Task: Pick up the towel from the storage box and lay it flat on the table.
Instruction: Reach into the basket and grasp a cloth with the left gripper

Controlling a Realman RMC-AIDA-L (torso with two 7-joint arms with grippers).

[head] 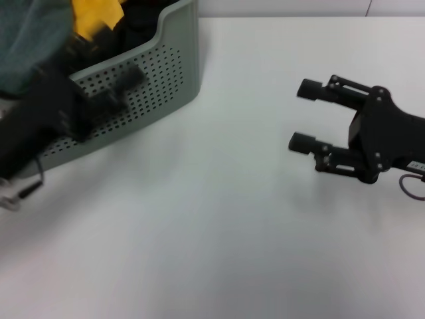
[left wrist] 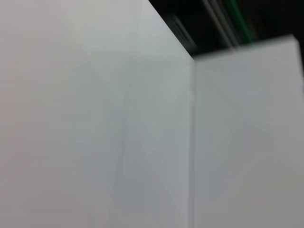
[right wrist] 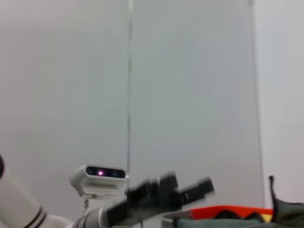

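The storage box [head: 166,73] stands at the far left of the table [head: 219,219]. The dark grey-green towel [head: 30,46] is bunched up at the box's left end, above my left arm; it also shows in the right wrist view [right wrist: 285,213]. My left gripper [head: 121,88] is in front of the box's perforated near wall, pointing right, fingers apart with nothing between them. It also shows blurred in the right wrist view [right wrist: 187,185]. My right gripper [head: 305,116] is open and empty over the table's right side, pointing left.
A yellow cloth [head: 96,16] and a black cloth [head: 143,20] lie inside the box beside the towel. The left wrist view shows pale walls and a dark area at the upper right. White tabletop spreads between the box and my right gripper.
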